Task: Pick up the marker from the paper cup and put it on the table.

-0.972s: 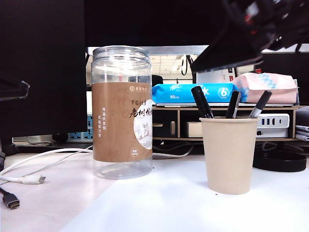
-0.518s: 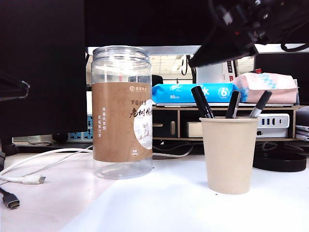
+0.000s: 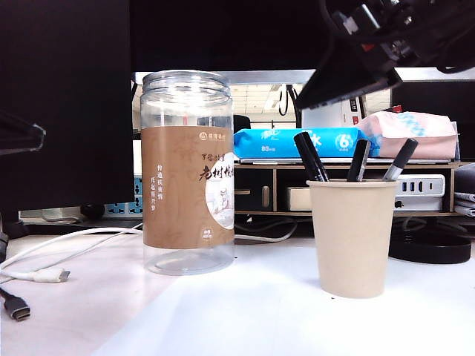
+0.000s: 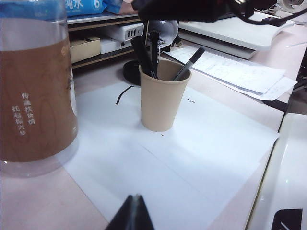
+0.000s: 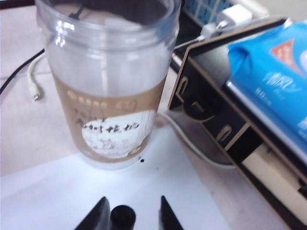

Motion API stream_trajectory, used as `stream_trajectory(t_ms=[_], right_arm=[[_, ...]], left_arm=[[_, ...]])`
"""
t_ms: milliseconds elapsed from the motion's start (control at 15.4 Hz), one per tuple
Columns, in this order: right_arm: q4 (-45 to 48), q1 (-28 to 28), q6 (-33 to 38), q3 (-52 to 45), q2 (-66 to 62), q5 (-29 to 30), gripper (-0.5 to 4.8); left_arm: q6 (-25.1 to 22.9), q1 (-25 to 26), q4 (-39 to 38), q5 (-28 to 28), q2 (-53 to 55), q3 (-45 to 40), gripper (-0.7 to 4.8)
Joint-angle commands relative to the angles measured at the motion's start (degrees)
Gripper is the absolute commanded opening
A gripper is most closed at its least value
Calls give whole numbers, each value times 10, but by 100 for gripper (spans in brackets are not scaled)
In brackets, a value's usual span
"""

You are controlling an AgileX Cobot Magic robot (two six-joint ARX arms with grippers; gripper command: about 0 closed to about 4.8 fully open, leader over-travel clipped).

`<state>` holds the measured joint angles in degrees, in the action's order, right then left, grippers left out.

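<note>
Paper cup (image 3: 352, 237): matt beige paper. Jar (image 3: 188, 172): glossy clear plastic, brown paper label. Table (image 3: 245, 319): smooth white. Marker (image 3: 309, 156): black, probably plastic.

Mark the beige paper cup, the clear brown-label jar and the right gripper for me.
Plain beige-tan paper cup (image 3: 352, 237): exterior view, front wall.
Tall clear plastic jar with brown label (image 3: 187, 185): exterior view, label.
Right gripper (image 5: 130, 212): right wrist view, between the jaws' tips.

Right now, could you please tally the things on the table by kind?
Markers: 3, in the cup
Cup: 1
Jar: 1
Cable plugs: 2
Total: 7
</note>
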<state>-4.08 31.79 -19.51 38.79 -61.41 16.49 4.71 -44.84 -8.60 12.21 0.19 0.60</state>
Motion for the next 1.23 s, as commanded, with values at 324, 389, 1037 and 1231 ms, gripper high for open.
stream_trajectory(t_ms=[324,389,1037,1231], right_arm=[[-23,2,4,2,-2,2,177],[-22,3,5,2,-6,2,177],[-14,24,13,2,-21,-29,177],[-2,24,14,2,-34,-29,177]], left_arm=[[-2,-1,-6,5,0,0,-4],[-2,-1,-6,5,0,0,-4],[-2,-1,-6,5,0,0,-4],[-2,-1,-6,5,0,0,-4]])
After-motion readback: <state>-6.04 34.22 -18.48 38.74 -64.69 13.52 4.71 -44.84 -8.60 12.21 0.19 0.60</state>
